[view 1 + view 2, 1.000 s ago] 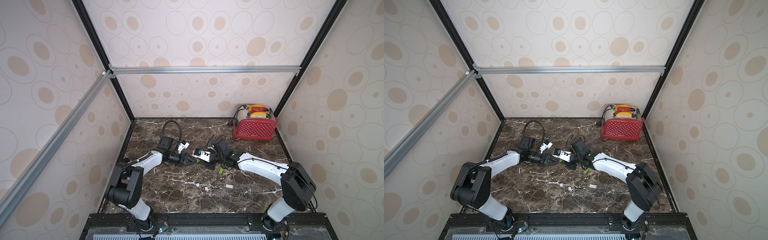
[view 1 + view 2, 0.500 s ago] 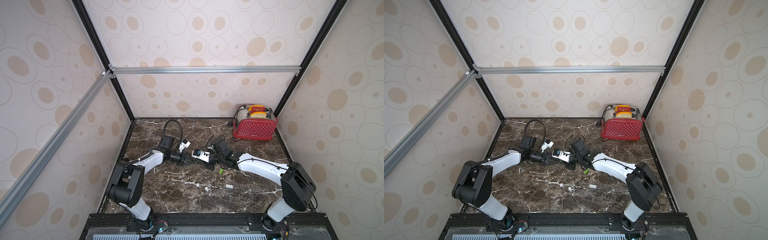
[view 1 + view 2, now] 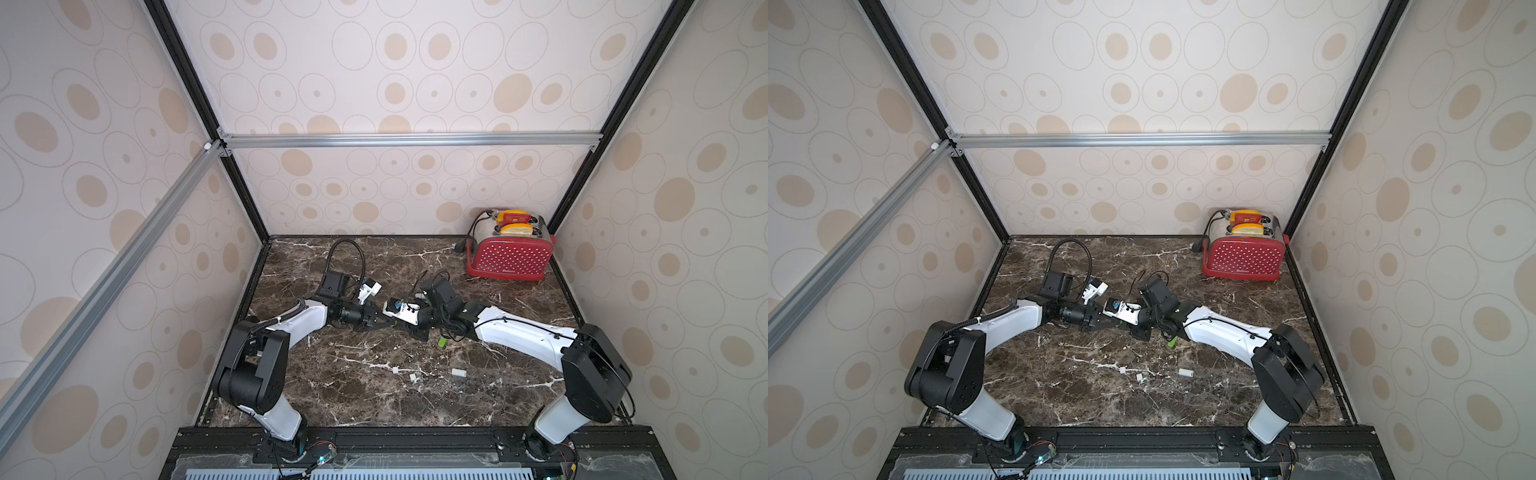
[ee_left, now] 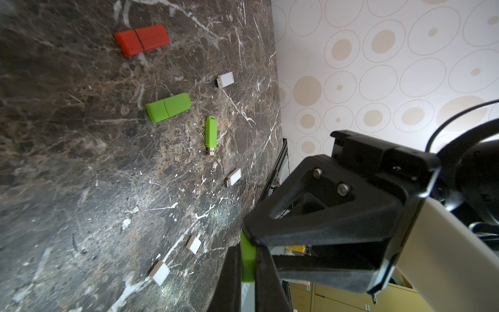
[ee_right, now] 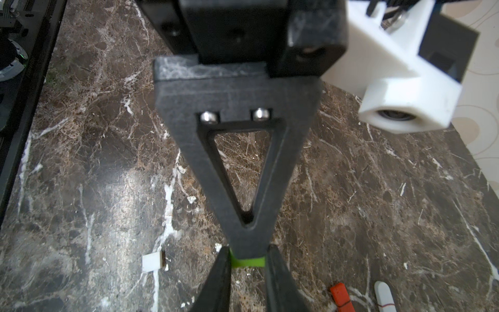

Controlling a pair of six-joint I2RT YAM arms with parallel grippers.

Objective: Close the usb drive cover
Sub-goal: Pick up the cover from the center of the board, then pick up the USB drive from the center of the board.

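My two grippers meet tip to tip above the middle of the marble table (image 3: pixel 357 386), seen in both top views. A small green usb drive (image 4: pixel 248 263) is pinched flat between the fingers of my left gripper (image 4: pixel 247 251), which is shut on it. In the right wrist view the same green usb drive (image 5: pixel 247 262) spans the gap of my right gripper (image 5: pixel 248 255), also shut on it. The left gripper's triangular finger (image 5: pixel 237 167) covers most of the drive. I cannot tell the cover from the body. From above, the left gripper (image 3: pixel 381 323) and the right gripper (image 3: pixel 392 324) hide the drive.
Loose on the table lie a red drive (image 4: pixel 141 40), a capped green drive (image 4: pixel 168 107), an uncapped green drive (image 4: pixel 211 134), small white drives (image 4: pixel 224 79) and white caps (image 4: pixel 193 244). A red toaster (image 3: pixel 510 257) stands in the back right corner.
My left gripper has closed its fingers onto the green drive held at the right gripper's tips. The right arm has hardly moved.
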